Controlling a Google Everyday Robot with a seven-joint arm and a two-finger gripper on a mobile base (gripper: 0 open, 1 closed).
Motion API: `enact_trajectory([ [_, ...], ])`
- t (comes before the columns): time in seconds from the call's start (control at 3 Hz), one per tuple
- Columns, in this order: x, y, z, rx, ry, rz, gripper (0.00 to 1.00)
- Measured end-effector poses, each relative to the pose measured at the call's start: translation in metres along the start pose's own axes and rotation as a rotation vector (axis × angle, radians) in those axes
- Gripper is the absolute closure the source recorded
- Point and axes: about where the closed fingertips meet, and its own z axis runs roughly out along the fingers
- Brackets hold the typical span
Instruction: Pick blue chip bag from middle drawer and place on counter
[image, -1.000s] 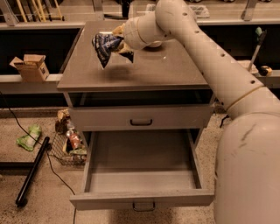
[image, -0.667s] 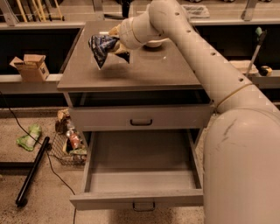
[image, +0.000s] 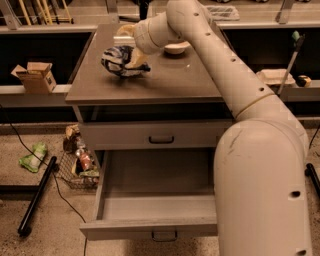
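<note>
The blue chip bag (image: 116, 59) is dark blue with white patches. It rests on or just above the left part of the counter (image: 165, 80). My gripper (image: 131, 59) reaches in from the right and is opening at the bag's right side. The middle drawer (image: 150, 210) stands pulled open below the counter, and its inside is bare. Its front panel has a small loop handle (image: 164, 235).
A white bowl (image: 176, 48) sits on the counter just behind my wrist. A closed upper drawer with a dark handle (image: 161, 140) is above the open one. A cardboard box (image: 35, 76), a green packet (image: 33, 156), a wire basket (image: 80, 167) and a black pole (image: 36, 197) lie to the left.
My arm has barely moved, but my gripper has opened and the bag has settled from just above the counter onto its left part.
</note>
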Motion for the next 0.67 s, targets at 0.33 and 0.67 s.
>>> enact_trajectory([
  [0.33, 0.009, -0.003, -0.002, -0.005, 0.010, 0.016, 0.00],
  [0.67, 0.024, -0.002, -0.014, -0.015, 0.040, 0.029, 0.00],
])
